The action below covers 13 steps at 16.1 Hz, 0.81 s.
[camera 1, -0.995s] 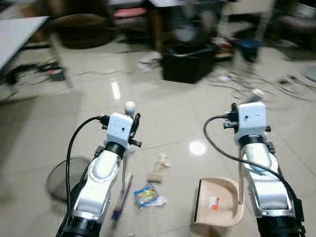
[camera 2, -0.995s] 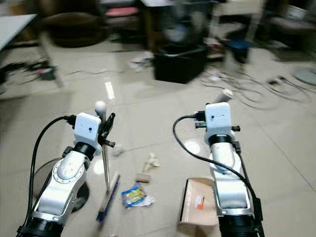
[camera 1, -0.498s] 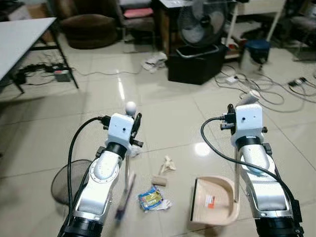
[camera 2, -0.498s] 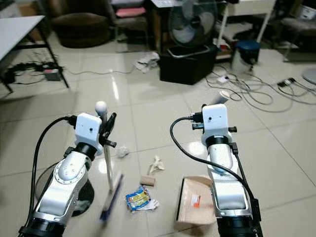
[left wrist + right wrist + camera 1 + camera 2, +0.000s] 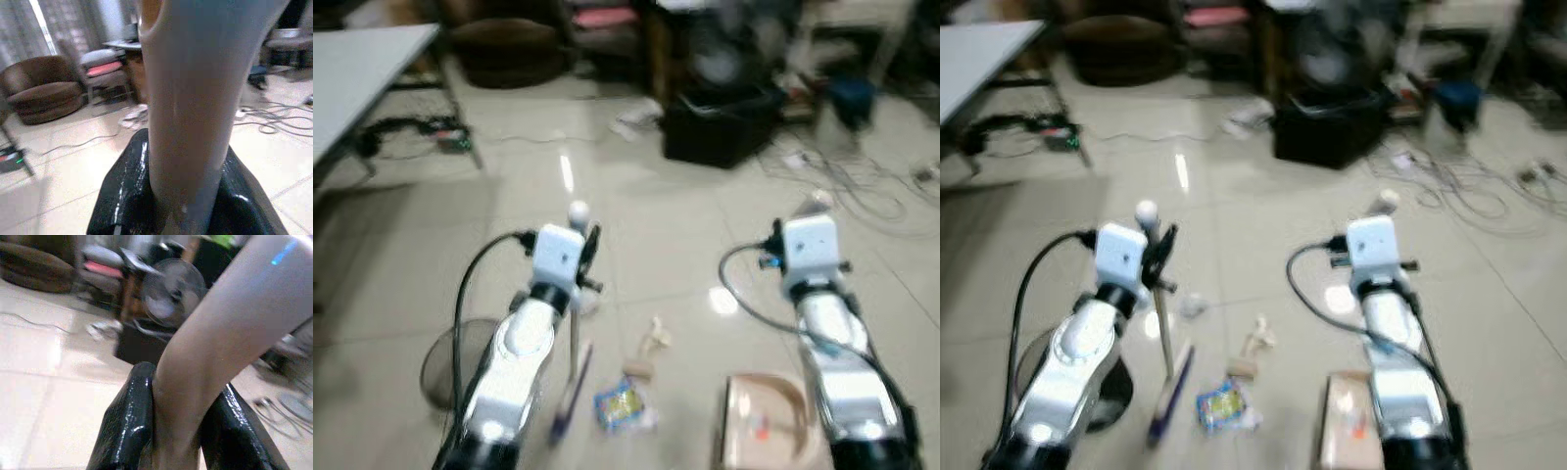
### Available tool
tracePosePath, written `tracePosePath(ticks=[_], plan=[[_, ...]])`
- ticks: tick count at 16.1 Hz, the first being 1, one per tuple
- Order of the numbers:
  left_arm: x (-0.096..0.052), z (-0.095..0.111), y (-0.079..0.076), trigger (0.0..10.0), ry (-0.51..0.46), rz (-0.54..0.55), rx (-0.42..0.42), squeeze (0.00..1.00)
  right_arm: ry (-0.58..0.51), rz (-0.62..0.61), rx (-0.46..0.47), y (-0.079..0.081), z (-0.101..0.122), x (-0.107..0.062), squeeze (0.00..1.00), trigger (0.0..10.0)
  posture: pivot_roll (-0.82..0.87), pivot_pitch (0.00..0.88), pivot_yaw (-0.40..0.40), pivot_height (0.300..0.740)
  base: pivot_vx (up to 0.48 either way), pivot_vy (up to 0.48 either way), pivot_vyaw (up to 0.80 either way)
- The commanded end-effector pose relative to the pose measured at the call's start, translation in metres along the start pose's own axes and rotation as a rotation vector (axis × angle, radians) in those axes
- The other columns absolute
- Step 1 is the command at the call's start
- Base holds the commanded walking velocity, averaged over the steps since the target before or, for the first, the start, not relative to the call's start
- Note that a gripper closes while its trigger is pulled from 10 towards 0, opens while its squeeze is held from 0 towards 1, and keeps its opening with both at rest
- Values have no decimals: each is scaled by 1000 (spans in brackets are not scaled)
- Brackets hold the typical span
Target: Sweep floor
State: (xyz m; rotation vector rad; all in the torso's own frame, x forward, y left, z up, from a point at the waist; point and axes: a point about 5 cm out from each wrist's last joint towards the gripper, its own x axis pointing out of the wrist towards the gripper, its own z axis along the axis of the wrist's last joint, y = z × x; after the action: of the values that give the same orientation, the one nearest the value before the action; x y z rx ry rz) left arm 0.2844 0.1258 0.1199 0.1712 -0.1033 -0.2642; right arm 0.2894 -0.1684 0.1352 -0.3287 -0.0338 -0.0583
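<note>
Left gripper (image 5: 188,196) clasping broom (image 5: 1168,377), wrapper (image 5: 1222,404) print seemingly unreadable, blurred

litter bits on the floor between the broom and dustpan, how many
3, though blur may hide more: a colourful wrapper nearest the broom, a small brown piece beyond it, and a pale scrap farthest out.

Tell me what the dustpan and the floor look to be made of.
Dustpan: likely plastic; beige, smooth one-piece moulded shape with a matching handle. Floor: glazed tile, probably ceramic; pale glossy squares with grout lines and bright lamp reflections.
</note>
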Motion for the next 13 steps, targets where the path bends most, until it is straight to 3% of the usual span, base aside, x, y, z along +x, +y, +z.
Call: tracePosePath(ticks=[1,5,10,13], plan=[[3,11,1,10000,-47,-3,29,0,-36,-9,27,-2,6,-1,0,10000,-126,0,51,740,356,0,0],[3,10,3,10000,-44,10,26,0,-27,6,40,-1,4,-1,0,10000,-123,0,47,740,323,0,0],[1,-1,0,10000,15,-19,11,0,-18,21,46,3,-2,-3,0,10000,-119,0,50,740,0,0,0],[6,-12,-3,10000,50,-51,51,0,-22,33,56,2,-9,2,0,10000,-117,0,58,740,0,0,0]])
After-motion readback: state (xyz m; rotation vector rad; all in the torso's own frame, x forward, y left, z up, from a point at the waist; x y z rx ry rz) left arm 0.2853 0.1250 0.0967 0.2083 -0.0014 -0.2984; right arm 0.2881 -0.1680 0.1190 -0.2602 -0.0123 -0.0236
